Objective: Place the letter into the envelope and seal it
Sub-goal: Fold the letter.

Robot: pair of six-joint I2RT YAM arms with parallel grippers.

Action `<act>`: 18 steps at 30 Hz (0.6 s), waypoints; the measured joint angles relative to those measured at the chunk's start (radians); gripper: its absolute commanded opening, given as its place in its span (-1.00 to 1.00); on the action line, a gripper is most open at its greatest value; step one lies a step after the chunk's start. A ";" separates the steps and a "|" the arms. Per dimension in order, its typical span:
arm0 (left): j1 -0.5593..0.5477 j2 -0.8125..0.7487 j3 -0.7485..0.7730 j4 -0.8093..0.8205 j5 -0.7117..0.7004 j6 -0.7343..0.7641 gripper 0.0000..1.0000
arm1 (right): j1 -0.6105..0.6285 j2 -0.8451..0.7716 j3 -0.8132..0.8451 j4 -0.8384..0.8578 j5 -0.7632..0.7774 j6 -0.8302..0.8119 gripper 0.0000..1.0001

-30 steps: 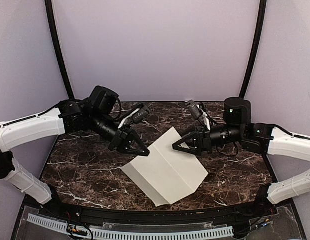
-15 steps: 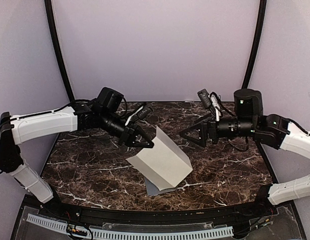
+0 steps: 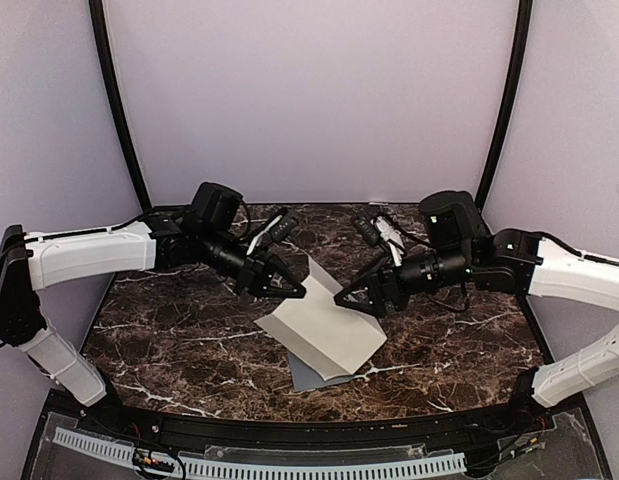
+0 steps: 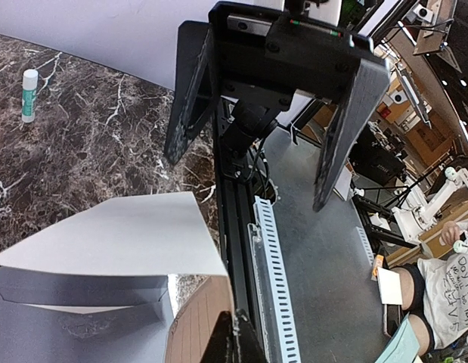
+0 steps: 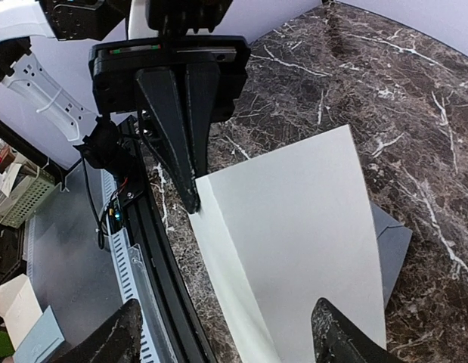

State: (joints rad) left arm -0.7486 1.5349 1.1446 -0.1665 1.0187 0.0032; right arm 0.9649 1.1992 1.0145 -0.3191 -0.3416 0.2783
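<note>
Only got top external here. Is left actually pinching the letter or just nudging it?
Observer: Pinching. The right wrist view shows the left gripper shut on a corner of the letter.
Operator: And the other one?
Observer: The left wrist view shows the right gripper open, with nothing between its fingers.
Operator: Anything I can't see?
Observer: What looks like a green glue stick with a white cap, on the table away from the letter.

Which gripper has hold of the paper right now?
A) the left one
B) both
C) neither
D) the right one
A: the left gripper is shut on a corner of the paper and holds that side up, while the right gripper stands open and grips nothing.
</note>
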 measured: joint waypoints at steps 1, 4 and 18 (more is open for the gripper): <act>0.000 0.000 0.000 0.006 0.006 -0.006 -1.00 | 0.007 0.012 0.003 0.001 -0.003 -0.002 0.35; 0.000 0.000 0.000 0.017 0.026 -0.016 -1.00 | 0.020 0.031 0.003 0.008 -0.018 -0.016 0.20; 0.000 0.000 0.000 0.040 0.136 -0.050 -1.00 | 0.032 0.082 0.003 0.035 -0.055 -0.055 -0.12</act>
State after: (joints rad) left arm -0.7486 1.5349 1.1442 -0.1268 1.1545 -0.0467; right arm 0.9970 1.2816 1.0180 -0.2836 -0.3965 0.2230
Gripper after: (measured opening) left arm 0.004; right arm 0.485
